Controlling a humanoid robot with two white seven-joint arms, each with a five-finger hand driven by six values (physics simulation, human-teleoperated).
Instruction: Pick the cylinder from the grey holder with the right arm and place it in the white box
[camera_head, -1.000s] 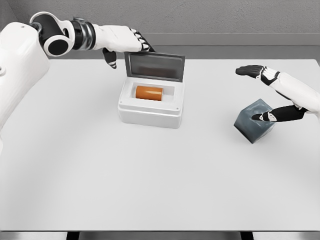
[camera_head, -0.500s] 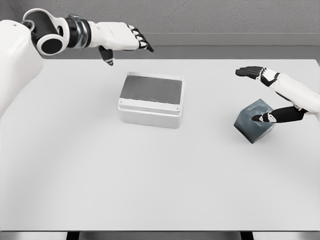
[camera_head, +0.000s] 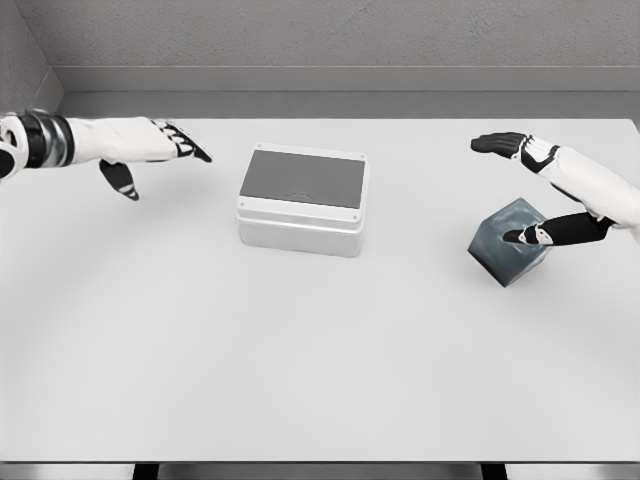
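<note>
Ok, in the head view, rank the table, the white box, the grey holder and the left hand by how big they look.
1. Pale grey table
2. White box with closed grey lid
3. Open left hand and dark grey cube-shaped holder: they look too alike to rank.

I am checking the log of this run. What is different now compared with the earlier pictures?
The lid of the white box, open one second ago with an orange cylinder visible inside, is now shut and hides the inside. The left hand, then behind the box, has drawn back to the left and is open, holding nothing. The right hand, open by the grey holder, and the holder itself have not moved.
</note>
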